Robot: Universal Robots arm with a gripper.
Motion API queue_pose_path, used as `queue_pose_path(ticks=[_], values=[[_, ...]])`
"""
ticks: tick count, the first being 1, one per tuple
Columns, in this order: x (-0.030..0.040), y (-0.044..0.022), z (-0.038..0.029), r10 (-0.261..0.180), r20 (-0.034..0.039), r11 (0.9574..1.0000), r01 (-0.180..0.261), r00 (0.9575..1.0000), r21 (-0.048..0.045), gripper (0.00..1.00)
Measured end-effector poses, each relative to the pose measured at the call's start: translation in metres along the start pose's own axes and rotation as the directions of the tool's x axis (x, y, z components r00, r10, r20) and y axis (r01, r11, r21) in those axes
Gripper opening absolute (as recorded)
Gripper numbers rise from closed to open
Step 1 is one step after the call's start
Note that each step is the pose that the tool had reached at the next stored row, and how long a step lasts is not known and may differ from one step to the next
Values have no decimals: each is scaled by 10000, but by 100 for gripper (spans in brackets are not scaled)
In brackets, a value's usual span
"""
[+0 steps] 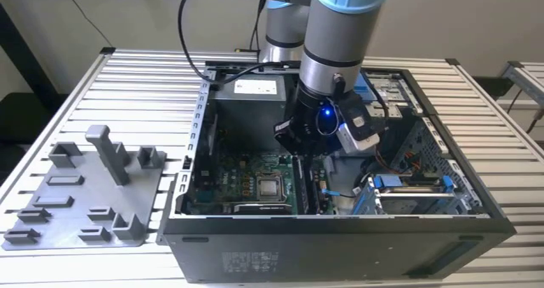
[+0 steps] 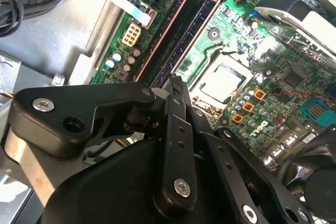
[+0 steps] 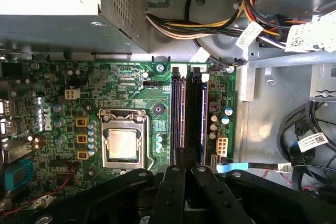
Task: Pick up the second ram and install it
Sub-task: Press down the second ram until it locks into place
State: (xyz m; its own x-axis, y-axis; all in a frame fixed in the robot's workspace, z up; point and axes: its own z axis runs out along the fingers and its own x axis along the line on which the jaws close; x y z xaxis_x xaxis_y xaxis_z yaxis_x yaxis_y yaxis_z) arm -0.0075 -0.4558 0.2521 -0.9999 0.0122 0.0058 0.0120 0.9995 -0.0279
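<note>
Hovering my gripper [image 3: 184, 174] low inside the case, I see its fingers closed on nothing. The slots are directly beneath.

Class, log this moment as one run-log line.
gripper: inside the computer case, over the memory slots | second ram: in a slot below the gripper's fingers | processor: beside slots

Jaws closed above the motherboard [image 3: 136, 93] slots [image 3: 181, 116].
</note>
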Motion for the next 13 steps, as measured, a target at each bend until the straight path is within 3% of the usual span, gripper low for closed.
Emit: queue_pose_path(ticks=[4,7,10,13], values=[[0,0,1,-657,18,9978,657,9978,3,11],[0,0,0,-1194,33,9928,1194,9928,9,11],[0,0,1,-1744,48,9847,1744,9847,14,11],[0,0,1,-2272,62,9738,2272,9738,19,11]])
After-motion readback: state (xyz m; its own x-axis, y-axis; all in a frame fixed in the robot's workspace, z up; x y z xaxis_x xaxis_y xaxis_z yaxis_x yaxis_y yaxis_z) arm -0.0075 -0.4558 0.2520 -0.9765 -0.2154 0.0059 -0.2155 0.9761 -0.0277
